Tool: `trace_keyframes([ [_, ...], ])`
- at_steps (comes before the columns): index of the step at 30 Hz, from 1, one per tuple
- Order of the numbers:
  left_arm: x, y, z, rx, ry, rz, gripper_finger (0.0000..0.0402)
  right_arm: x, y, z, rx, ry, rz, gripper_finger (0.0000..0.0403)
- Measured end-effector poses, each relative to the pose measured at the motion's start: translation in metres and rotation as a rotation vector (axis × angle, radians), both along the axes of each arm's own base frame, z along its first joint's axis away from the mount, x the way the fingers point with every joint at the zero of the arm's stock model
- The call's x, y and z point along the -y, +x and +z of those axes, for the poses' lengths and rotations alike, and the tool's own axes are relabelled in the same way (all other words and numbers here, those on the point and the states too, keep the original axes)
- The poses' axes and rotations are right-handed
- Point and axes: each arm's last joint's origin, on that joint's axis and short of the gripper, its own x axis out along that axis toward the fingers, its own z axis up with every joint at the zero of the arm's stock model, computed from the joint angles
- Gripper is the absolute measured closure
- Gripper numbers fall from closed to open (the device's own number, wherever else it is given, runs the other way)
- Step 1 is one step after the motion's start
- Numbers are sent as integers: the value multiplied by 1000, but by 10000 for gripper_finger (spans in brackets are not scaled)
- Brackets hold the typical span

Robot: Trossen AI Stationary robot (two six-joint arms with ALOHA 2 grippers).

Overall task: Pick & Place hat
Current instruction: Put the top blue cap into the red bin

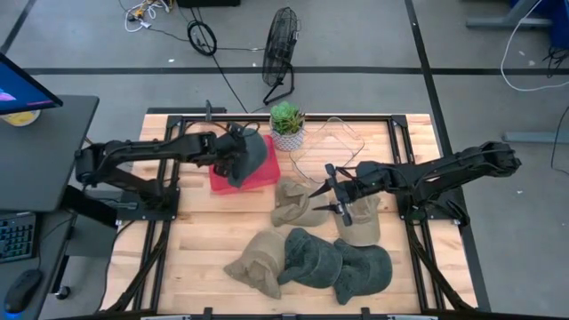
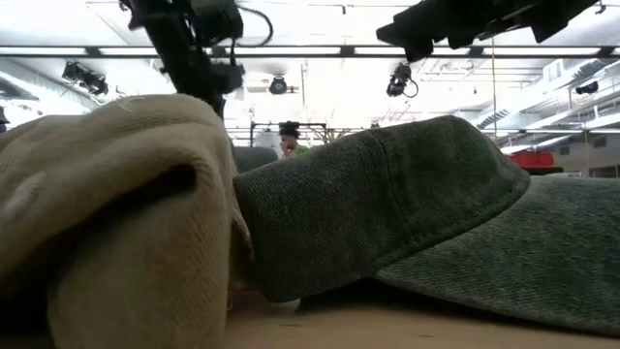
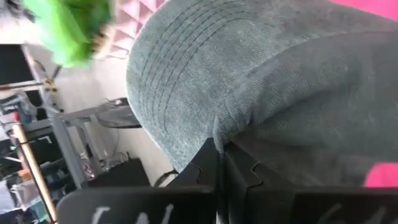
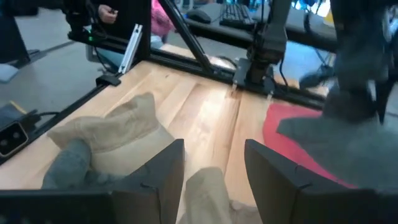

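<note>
My left gripper [image 1: 233,153] is shut on a dark grey-green hat [image 1: 250,160] over the red mat [image 1: 267,174] at the table's far left. In the left wrist view the hat's stitched brim [image 3: 168,74] fills the picture above my fingers [image 3: 202,171]. My right gripper [image 1: 331,192] is open and hovers mid-table above two tan hats [image 1: 296,206] [image 1: 362,220]. In its wrist view the fingers stand apart [image 4: 214,165] over a tan hat [image 4: 202,193]. Nearer the table's near edge lie another tan hat [image 1: 257,264] and two dark green hats [image 1: 311,257] [image 1: 366,268]. My left gripper pinches a gathered fold of the hat's crown cloth [image 3: 233,134] between its two shut fingers, just behind the brim. It comes in from the table's left. The hat hangs off the fingers over the red mat; whether its lower edge [image 4: 298,130] rests on the mat I cannot tell.
A potted plant [image 1: 286,124] and a clear container [image 1: 331,140] stand at the far edge. A fan [image 1: 281,49] stands on the floor beyond. In the low view the tan hat [image 2: 107,213] and a dark green hat [image 2: 407,194] block most of the table.
</note>
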Motion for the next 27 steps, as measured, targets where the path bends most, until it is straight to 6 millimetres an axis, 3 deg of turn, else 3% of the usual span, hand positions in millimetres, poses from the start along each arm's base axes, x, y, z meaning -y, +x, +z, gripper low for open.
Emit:
trace_keyframes([
  [6,-14,17,-25,-68,23,-40,394,-3,-1,-1,-9,1,12,229],
  [11,-12,34,-42,-32,-11,-57,393,-5,-1,-1,-12,3,18,229],
  [18,-11,40,-57,30,-153,29,388,-5,-1,-1,-15,6,15,229],
  [27,-7,38,-56,91,-227,116,300,-5,-1,-1,-22,54,1,229],
])
